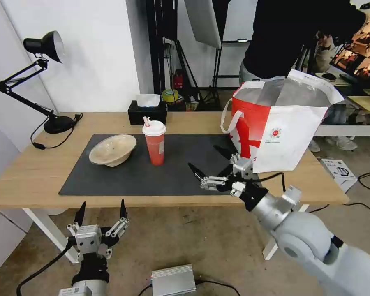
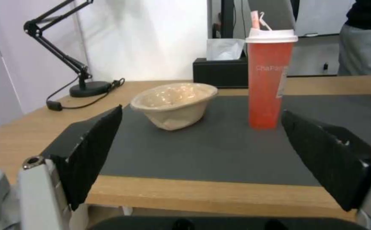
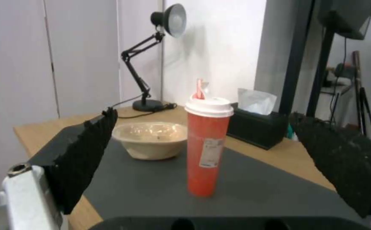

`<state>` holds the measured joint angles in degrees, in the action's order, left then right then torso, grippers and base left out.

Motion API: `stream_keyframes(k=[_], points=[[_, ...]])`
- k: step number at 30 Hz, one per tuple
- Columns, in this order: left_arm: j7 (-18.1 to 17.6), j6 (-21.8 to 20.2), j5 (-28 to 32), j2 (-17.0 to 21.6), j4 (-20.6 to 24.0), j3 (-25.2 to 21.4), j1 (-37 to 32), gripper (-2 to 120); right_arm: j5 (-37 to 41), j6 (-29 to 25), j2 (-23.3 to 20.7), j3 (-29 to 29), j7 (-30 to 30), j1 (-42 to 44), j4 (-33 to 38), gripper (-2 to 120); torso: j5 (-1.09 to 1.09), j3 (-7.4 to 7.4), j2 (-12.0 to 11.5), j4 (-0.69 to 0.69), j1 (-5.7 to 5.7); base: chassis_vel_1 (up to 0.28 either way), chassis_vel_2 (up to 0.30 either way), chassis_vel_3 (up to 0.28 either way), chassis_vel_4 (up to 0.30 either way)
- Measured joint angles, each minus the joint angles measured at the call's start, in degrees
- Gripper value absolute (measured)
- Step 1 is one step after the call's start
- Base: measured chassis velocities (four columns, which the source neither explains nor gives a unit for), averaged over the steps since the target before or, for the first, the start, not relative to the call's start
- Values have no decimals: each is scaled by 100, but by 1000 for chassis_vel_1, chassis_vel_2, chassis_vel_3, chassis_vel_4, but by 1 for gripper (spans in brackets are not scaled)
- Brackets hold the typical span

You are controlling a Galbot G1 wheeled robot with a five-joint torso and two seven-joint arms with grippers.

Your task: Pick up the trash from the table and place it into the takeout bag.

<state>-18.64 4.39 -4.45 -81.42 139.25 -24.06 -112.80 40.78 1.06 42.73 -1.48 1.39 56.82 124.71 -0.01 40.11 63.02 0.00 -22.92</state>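
A red drink cup (image 1: pixel 155 144) (image 2: pixel 269 76) (image 3: pixel 207 147) with white lid and straw stands upright on the dark grey mat (image 1: pixel 152 172). To its left a shallow beige pulp bowl (image 1: pixel 112 150) (image 2: pixel 173 104) (image 3: pixel 150 139) rests tilted on the mat. The red-and-white takeout bag (image 1: pixel 281 127) stands open at the table's right end. My right gripper (image 1: pixel 209 163) hovers open over the mat's right part, between cup and bag, facing the cup. My left gripper (image 1: pixel 101 211) hangs open in front of the table's front edge.
A black tissue box (image 1: pixel 147 111) sits behind the cup. A black desk lamp (image 1: pixel 37 78) stands at the table's (image 1: pixel 33 172) far left corner. A grey box (image 1: pixel 173 280) lies on the floor. A person stands behind the bag.
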Motion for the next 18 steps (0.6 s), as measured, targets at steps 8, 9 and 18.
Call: stream_keyframes(k=[8,9,18], points=[[0,1,25,11,-76,-7,50,100,101,116,138,320,34,-423,-435,100,0,-1,0,0,0,0,0,0,0],[0,1,25,11,-76,-7,50,100,101,116,138,320,34,-423,-435,100,0,-1,0,0,0,0,0,0,0],[-10,0,38,-6,-188,18,140,100,460,580,210,655,-51,-940,-897,100,0,-1,0,-1,0,0,0,0,0]])
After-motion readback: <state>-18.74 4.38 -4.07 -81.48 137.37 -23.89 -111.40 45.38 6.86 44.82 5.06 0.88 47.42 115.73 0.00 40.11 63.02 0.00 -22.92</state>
